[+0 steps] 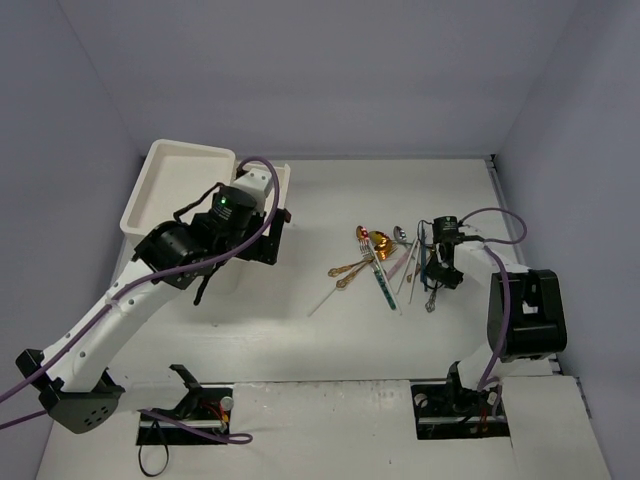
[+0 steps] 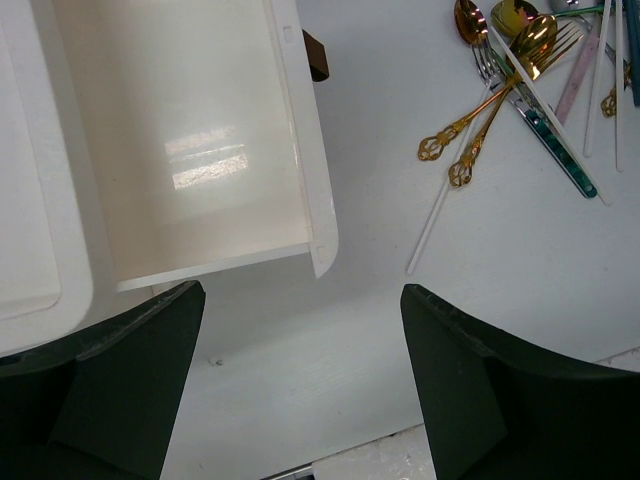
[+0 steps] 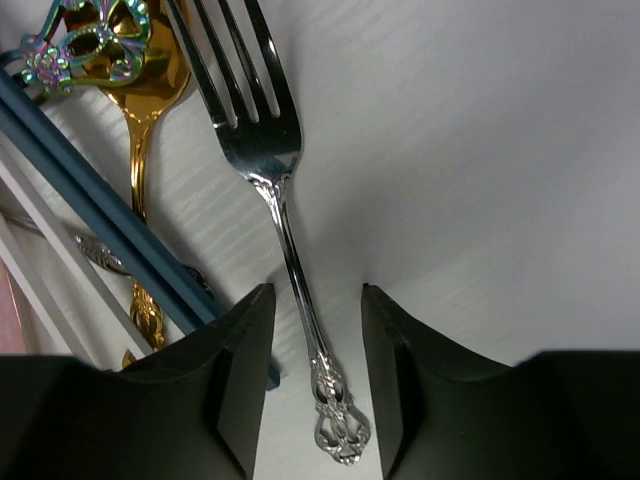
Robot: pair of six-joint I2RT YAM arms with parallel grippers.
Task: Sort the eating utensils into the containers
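Note:
The utensils (image 1: 390, 262) lie in a loose pile right of the table's middle: gold spoons (image 2: 480, 120), a teal-handled fork (image 2: 560, 150), several white chopsticks and a pink one. My right gripper (image 1: 441, 277) is down at the pile's right edge. It is open, with its jaws on either side of a silver fork's handle (image 3: 285, 215) and a gap on each side. Dark blue chopsticks (image 3: 110, 215) and a gold spoon (image 3: 140, 120) lie just left of it. My left gripper (image 2: 300, 390) is open and empty, above the table beside an empty white drawer (image 2: 300, 130) with a brown knob (image 2: 316, 55).
The white cabinet's rimmed top (image 1: 150, 190) stands at the back left, with the drawer (image 1: 282, 175) sticking out to its right. Grey walls close the table on the left, back and right. A white strip with cables runs along the near edge.

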